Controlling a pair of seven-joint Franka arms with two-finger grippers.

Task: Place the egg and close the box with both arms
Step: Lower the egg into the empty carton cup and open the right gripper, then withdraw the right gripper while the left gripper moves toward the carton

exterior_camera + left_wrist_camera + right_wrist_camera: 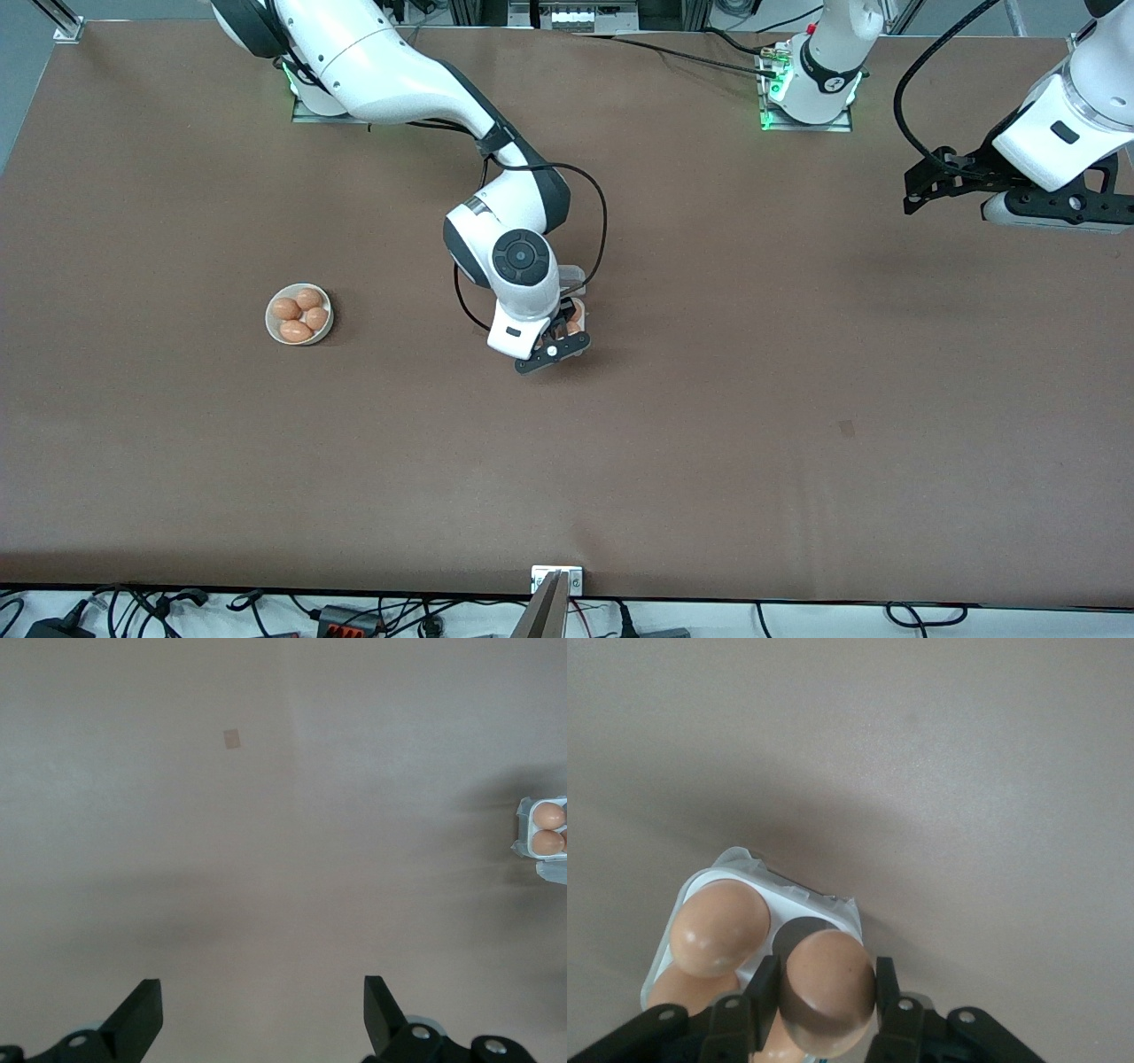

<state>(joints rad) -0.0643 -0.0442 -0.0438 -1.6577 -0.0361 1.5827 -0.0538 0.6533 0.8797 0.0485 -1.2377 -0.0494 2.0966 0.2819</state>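
With the right gripper (826, 1010) clenched on the egg (825, 990) over the box (829, 908), we should lower it gently into the empty cell while the left gripper (263, 1014) waits open over bare table.

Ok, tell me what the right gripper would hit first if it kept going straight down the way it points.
Probably the box: the right gripper, shut on an egg, points down at its tray, so the egg likely meets an empty cell first. Depth is unclear.

The front view looks down from high across the counter (709, 443). Each wrist view looks down closely; all three share the box (576, 312).
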